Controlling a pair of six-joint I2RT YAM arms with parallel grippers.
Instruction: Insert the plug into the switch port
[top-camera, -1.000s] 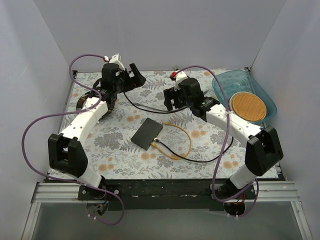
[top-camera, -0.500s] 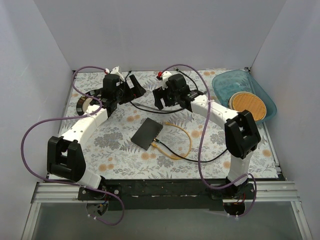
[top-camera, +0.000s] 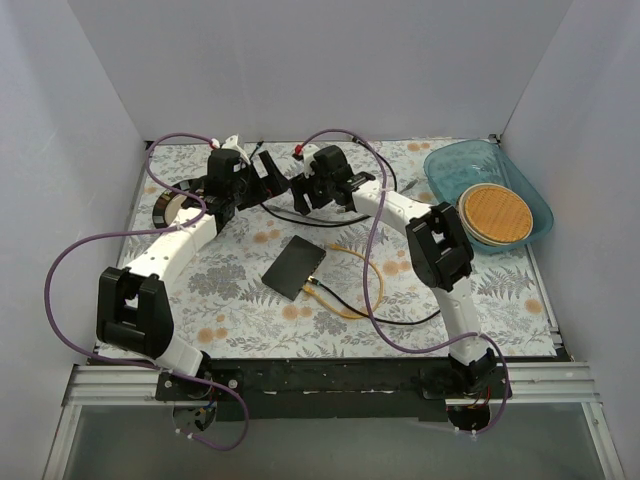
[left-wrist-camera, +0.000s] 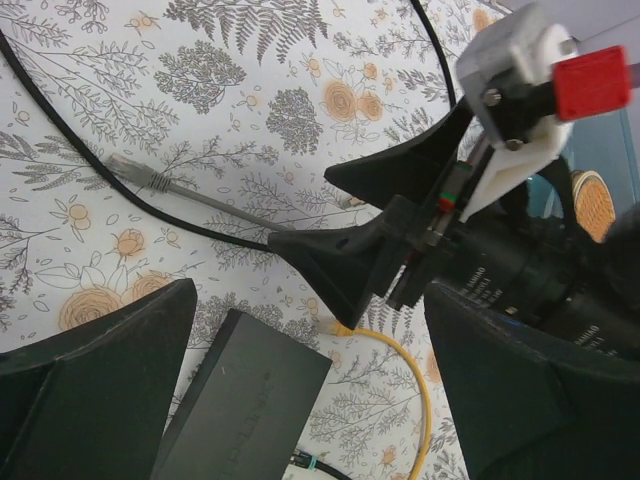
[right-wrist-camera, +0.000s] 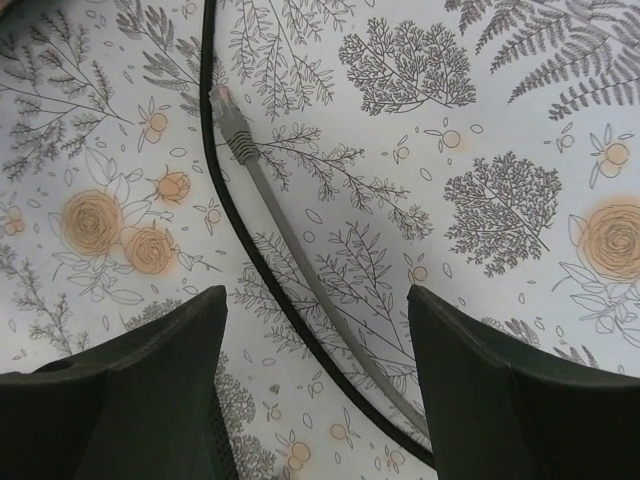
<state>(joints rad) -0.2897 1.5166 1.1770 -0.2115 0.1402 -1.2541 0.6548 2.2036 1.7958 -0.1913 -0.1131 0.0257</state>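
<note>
Plug (right-wrist-camera: 226, 108), seemingly clear plastic, caps round grey cable (right-wrist-camera: 302, 262).

You see a white counter (top-camera: 240, 300) printed with grey ferns and orange roses, a matte black switch (top-camera: 294, 267), a grey plug (right-wrist-camera: 232, 120), a yellow cable (left-wrist-camera: 429, 405).

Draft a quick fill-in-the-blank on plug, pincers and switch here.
1. The plug lies on the table; the plug's cable is ___.
2. The left pincer and right pincer are both ___.
3. The looped cable beside the switch is ___.
Missing: grey; open; yellow.
</note>
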